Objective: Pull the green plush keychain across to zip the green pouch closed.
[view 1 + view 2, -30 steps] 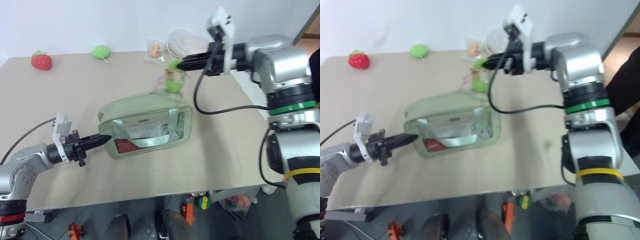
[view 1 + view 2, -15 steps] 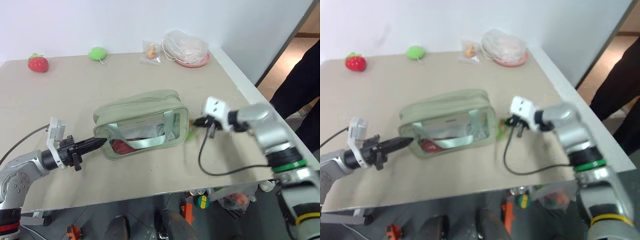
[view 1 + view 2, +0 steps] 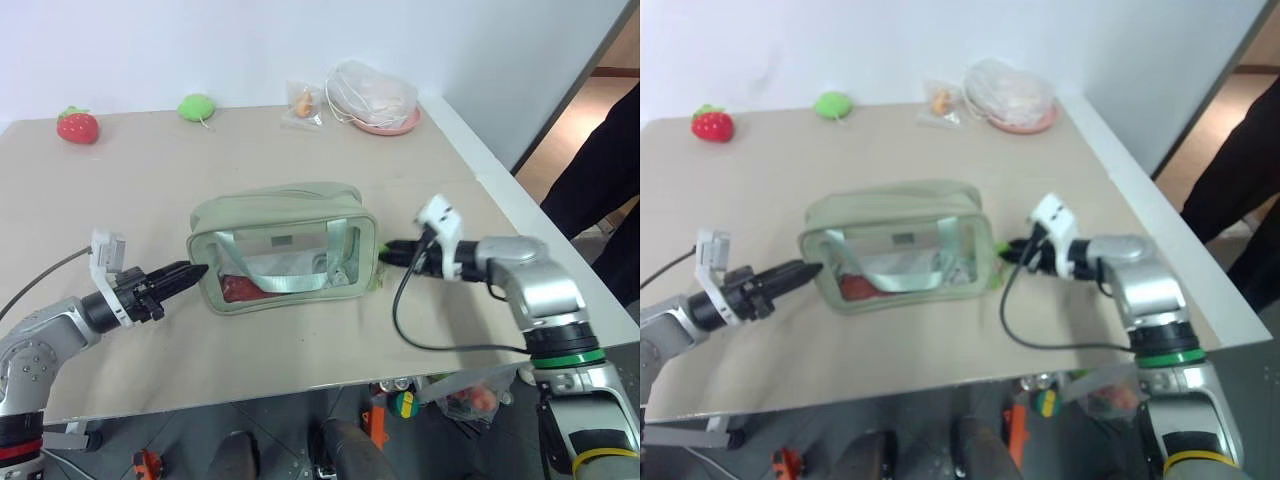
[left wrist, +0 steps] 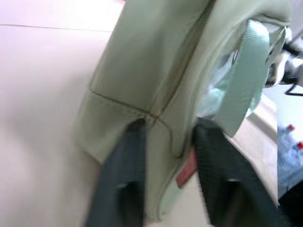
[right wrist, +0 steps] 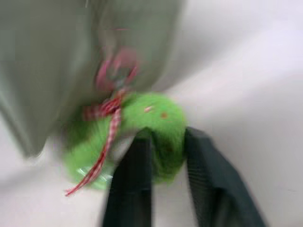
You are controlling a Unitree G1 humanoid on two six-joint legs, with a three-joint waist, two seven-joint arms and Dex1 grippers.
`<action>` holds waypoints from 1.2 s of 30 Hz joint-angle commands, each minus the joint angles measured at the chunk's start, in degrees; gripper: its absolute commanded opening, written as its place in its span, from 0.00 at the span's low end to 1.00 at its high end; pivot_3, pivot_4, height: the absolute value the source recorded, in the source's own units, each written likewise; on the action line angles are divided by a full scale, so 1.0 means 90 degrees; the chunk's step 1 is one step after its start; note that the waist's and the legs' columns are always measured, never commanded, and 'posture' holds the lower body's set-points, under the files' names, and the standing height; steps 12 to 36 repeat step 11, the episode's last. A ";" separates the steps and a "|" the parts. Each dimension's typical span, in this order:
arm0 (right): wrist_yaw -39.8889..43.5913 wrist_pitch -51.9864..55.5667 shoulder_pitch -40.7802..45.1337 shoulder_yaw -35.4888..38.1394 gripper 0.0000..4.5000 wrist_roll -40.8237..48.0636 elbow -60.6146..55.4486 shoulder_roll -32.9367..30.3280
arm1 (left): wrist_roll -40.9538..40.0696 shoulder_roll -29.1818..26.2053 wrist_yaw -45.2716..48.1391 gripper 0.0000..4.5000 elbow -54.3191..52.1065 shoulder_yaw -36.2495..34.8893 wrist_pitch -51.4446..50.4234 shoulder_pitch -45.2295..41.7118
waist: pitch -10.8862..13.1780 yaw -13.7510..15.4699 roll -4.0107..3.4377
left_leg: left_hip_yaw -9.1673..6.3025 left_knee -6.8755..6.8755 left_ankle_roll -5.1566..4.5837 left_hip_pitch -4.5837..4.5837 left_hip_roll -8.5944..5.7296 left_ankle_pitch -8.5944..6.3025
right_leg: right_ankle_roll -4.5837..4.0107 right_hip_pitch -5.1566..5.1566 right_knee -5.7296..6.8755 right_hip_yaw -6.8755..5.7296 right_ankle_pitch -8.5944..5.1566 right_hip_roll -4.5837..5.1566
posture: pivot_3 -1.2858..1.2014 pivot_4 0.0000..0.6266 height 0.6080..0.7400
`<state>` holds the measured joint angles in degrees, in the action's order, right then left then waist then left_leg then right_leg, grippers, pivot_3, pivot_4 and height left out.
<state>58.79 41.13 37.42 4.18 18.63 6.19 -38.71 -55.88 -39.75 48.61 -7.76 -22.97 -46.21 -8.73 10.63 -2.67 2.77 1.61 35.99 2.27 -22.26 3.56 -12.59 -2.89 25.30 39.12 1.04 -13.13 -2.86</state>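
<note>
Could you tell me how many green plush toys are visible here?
2: the green plush keychain at the green pouch's right end, and a rounded green plush at the table's far edge.

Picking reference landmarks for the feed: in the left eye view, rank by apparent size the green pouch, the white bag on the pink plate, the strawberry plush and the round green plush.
1. green pouch
2. white bag
3. strawberry plush and round green plush: alike, unranked.

The last three sit farther back, so they look smaller.
</note>
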 commanded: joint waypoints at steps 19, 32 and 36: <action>0.0145 0.0700 -0.1682 0.2612 0.46 0.1821 -0.0616 -0.0990 | -0.0356 -0.0598 -0.1094 0.81 0.0489 -0.1874 -0.0426 0.0227 | 0.0001 -0.0014 -0.0001 | 0.0005 0.0003 -0.0009 0.0004 -0.0010 -0.0008 | 0.0007 -0.0003 -0.0008 0.0006 -0.0005 0.0012 | 0.52 0.24 1.00; 0.0145 0.0700 -0.1682 0.2612 0.46 0.1821 -0.0616 -0.0990 | -0.0356 -0.0598 -0.1094 0.81 0.0489 -0.1874 -0.0426 0.0227 | 0.0001 -0.0014 -0.0001 | 0.0005 0.0003 -0.0009 0.0004 -0.0010 -0.0008 | 0.0007 -0.0003 -0.0008 0.0006 -0.0005 0.0012 | 0.52 0.24 1.00; 0.0145 0.0700 -0.1682 0.2612 0.46 0.1821 -0.0616 -0.0990 | -0.0356 -0.0598 -0.1094 0.81 0.0489 -0.1874 -0.0426 0.0227 | 0.0001 -0.0014 -0.0001 | 0.0005 0.0003 -0.0009 0.0004 -0.0010 -0.0008 | 0.0007 -0.0003 -0.0008 0.0006 -0.0005 0.0012 | 0.52 0.24 1.00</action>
